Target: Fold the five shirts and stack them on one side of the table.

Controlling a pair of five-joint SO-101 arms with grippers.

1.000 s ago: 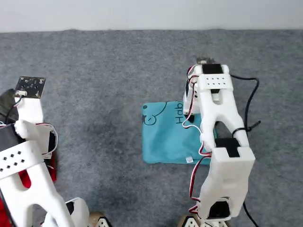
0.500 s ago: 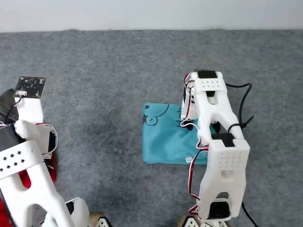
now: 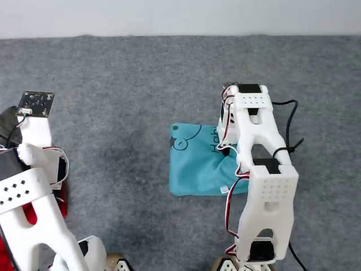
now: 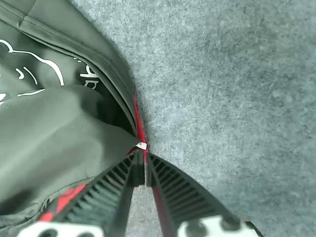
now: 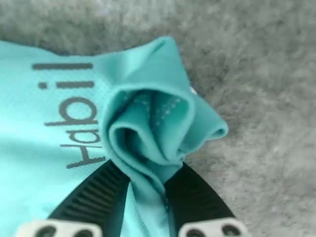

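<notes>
The teal shirt (image 3: pixel 194 164) with dark lettering lies partly folded at the middle of the grey felt-like table surface (image 3: pixel 113 84). The right arm (image 3: pixel 256 147) stands over the shirt's far right corner. The right gripper (image 5: pixel 148 170) has its fingers pinched on a bunched, rolled wad of the teal fabric, down at the table surface.

At the table's left edge, the left gripper (image 4: pixel 144 168) has its fingers pressed together above a thin red fabric edge (image 4: pixel 139 128) with a small white tag. This edge lies just beside a dark grey shirt with white print (image 4: pixel 49 123).

Probable faults from this state:
- The wad is a crumple, not a clean hem. Carrying it across is likely to produce a twisted, uneven fold.
- The grip may hold more than one layer. Lifting could drag the whole shirt and open the existing fold.
- Fabric may slip from the narrow pinch mid-travel.
- The left grip holds no cloth.
</notes>
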